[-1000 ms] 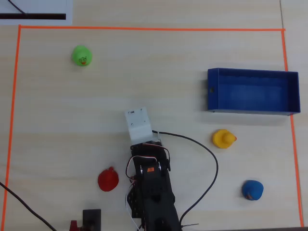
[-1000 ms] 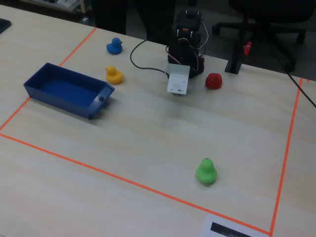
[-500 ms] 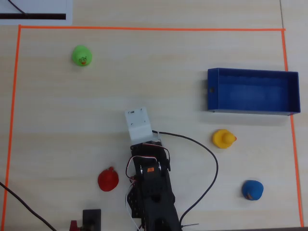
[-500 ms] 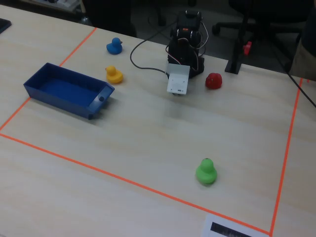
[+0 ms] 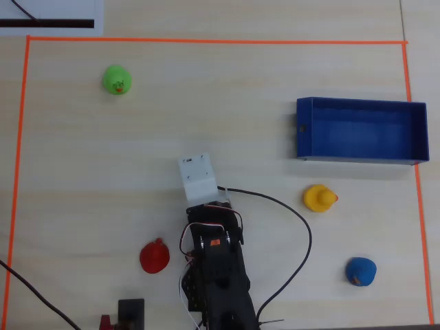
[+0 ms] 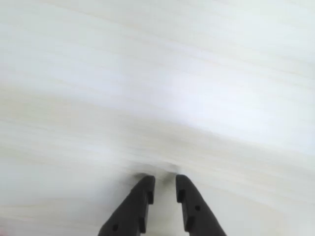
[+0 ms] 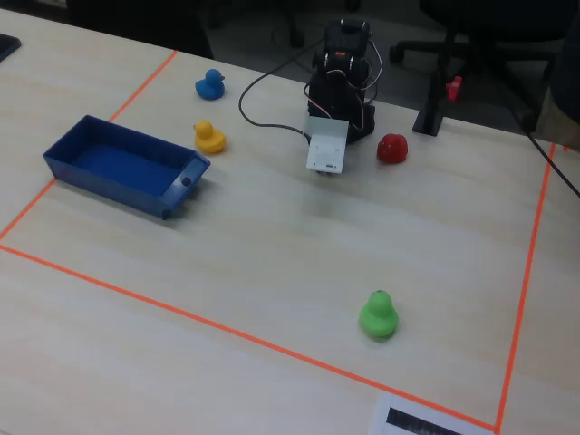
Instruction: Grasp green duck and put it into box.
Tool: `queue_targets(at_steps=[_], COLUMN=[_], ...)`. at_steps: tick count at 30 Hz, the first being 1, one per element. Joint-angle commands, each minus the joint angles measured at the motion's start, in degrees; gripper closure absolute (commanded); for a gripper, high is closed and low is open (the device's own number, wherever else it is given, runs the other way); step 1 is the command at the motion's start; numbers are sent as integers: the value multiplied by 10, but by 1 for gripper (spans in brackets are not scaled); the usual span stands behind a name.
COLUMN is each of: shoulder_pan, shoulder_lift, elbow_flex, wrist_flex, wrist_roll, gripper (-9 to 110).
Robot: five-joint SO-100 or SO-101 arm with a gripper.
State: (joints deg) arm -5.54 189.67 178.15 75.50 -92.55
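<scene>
The green duck (image 5: 117, 79) stands alone near the far left corner of the taped area in the overhead view, and low in the fixed view (image 7: 378, 314). The dark blue box (image 5: 357, 102) lies at the right in the overhead view and holds nothing; in the fixed view its wall (image 7: 113, 195) is at the left. My gripper (image 6: 164, 179) hangs over bare table, open by a narrow gap with nothing between its black fingers. A white wrist block (image 5: 198, 177) covers it from above. It is far from both duck and box.
A yellow duck (image 5: 319, 198) and a blue duck (image 5: 360, 271) sit below the box. A red toy (image 5: 155, 256) lies left of the arm's base. A black cable (image 5: 306, 234) loops right of the arm. Orange tape (image 5: 206, 41) frames the area.
</scene>
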Motion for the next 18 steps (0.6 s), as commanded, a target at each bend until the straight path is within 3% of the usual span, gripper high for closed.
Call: queue_targets(at_steps=[1, 8, 11, 18], shoulder_pan=[4, 8, 11, 16], shoulder_lift=[0, 0, 0, -4], elbow_flex=[1, 1, 1, 1], wrist_flex=[16, 16, 16, -17], wrist_roll=[3, 3, 3, -35], gripper=[98, 94, 101, 101])
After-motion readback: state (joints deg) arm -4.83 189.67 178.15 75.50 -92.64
